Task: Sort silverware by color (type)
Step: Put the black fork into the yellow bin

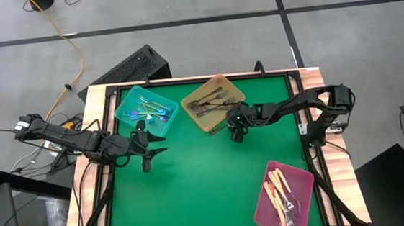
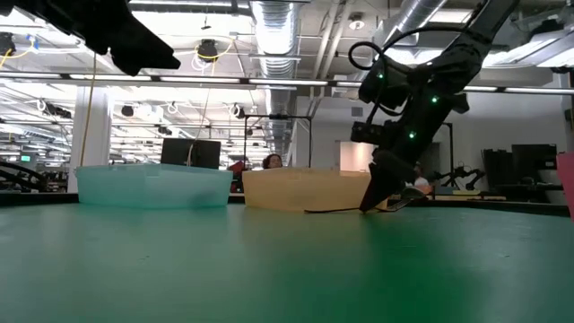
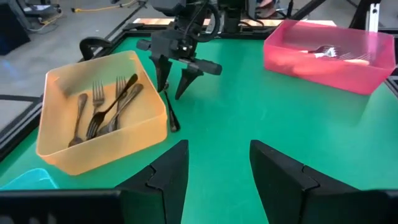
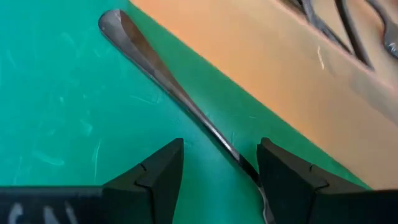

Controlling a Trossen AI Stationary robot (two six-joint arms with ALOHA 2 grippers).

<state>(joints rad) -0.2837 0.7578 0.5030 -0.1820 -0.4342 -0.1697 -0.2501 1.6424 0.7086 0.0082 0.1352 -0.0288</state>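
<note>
Landmark: amber tray (image 1: 214, 100), sitting at the far middle of the green mat (image 1: 208, 188).

Right gripper (image 1: 237, 133) is hanging just off the amber tray's near-right corner, tips down at the mat. Its jaws are standing apart, gripping nothing. In the right wrist view a dark grey utensil (image 4: 163, 79) is lying flat on the mat between the spread fingers (image 4: 160, 169), running alongside the tray wall; its working end is cut off by the frame edge, so its type is unclear. In the left wrist view the same piece is showing as a dark sliver beside the tray, outside it.

Inside the amber tray, dark grey forks (image 3: 98, 111) are lying piled; the count is hard to make out.

Left gripper (image 1: 146, 152) is hovering over bare mat, left of the amber tray and just in front of the teal tray (image 1: 146, 111). Its jaws are parted, with nothing between them.

Teal tray is holding iridescent blue pieces (image 1: 150, 111), tangled and too small to count. Pink tray (image 1: 284, 197), well apart from the amber tray toward the near right, is carrying cream-handled pieces (image 1: 278, 188). The low view is hiding all tray contents behind the walls.
</note>
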